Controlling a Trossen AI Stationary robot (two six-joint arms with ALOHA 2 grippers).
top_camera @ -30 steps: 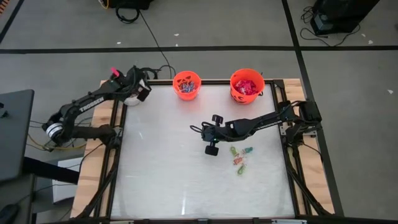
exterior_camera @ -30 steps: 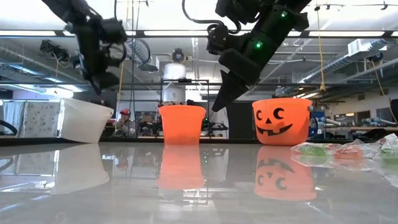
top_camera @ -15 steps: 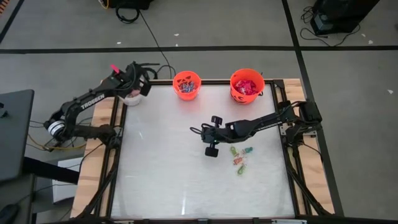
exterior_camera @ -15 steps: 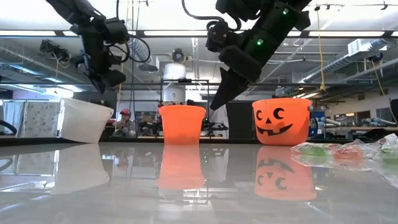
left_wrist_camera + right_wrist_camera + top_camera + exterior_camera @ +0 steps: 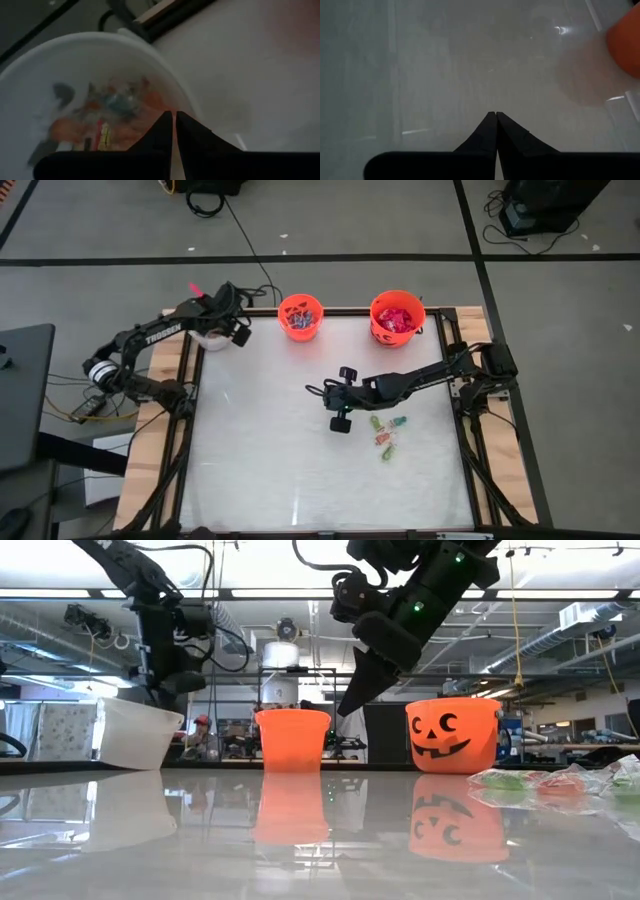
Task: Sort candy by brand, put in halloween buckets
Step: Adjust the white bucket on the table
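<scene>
We see the left gripper (image 5: pixel 173 120) clenched empty over the white bucket (image 5: pixel 60 55) at the table's ten o'clock corner. The right gripper (image 5: pixel 496 118), also clenched, hangs mid-table, with loose candy (image 5: pixel 387 432) beside it toward four o'clock.

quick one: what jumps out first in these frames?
Two orange buckets at the table's far edge: the larger packed with red packets, the smaller holding mixed pieces. The left gripper is shut above the white bucket at the far left corner, which already holds candy. The right gripper, also shut, hangs mid-table beside the last loose candy.
</scene>
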